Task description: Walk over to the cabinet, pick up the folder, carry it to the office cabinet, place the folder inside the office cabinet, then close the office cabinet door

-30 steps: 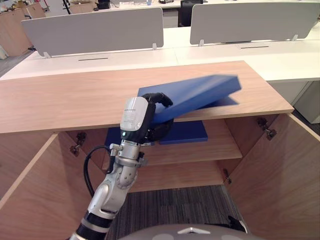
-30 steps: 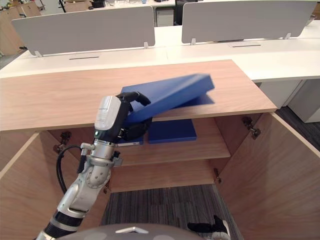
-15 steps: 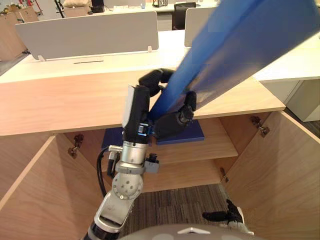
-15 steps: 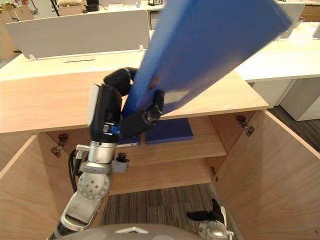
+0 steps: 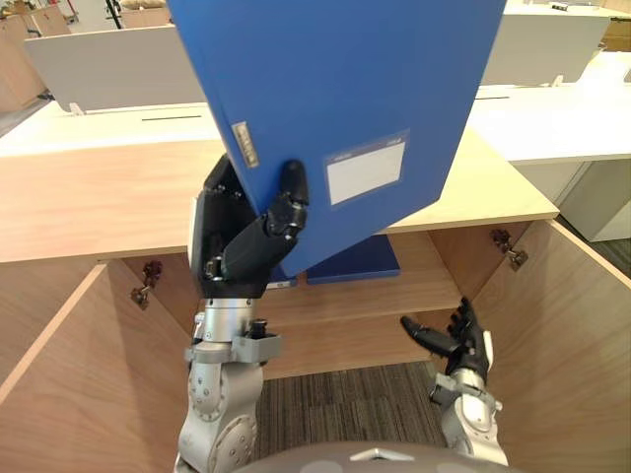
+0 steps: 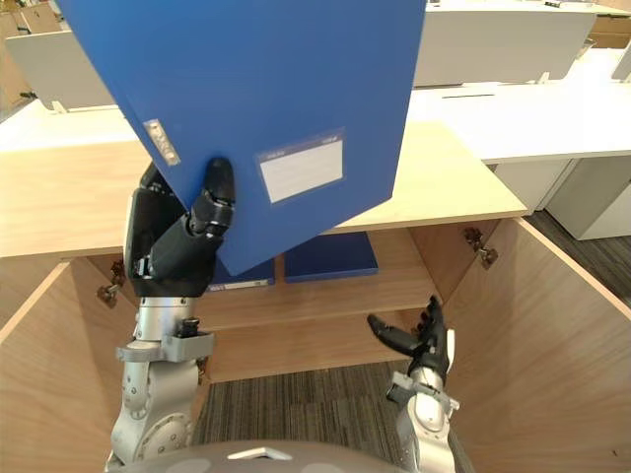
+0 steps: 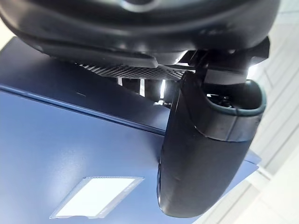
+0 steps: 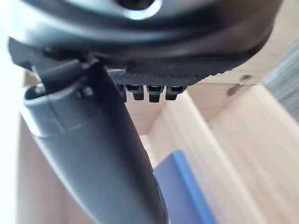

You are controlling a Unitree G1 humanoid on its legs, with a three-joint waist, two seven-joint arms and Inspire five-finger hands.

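While the left hand (image 5: 240, 248) grips it, the blue folder (image 5: 345, 79) stands tilted, white label (image 5: 366, 170) showing.

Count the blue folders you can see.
3. One folder is held up in the left hand; a second folder and a third folder lie side by side on the cabinet shelf, partly behind it. Others may be hidden.

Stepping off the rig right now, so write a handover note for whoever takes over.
Left robot hand: shut on the blue folder, held upright above the cabinet top.
Right robot hand: open, empty, low before the open cabinet.
A second blue folder lies flat on the cabinet's shelf.
Done: folder picked up.
Left: carry it to the office cabinet, put it inside, close the door.
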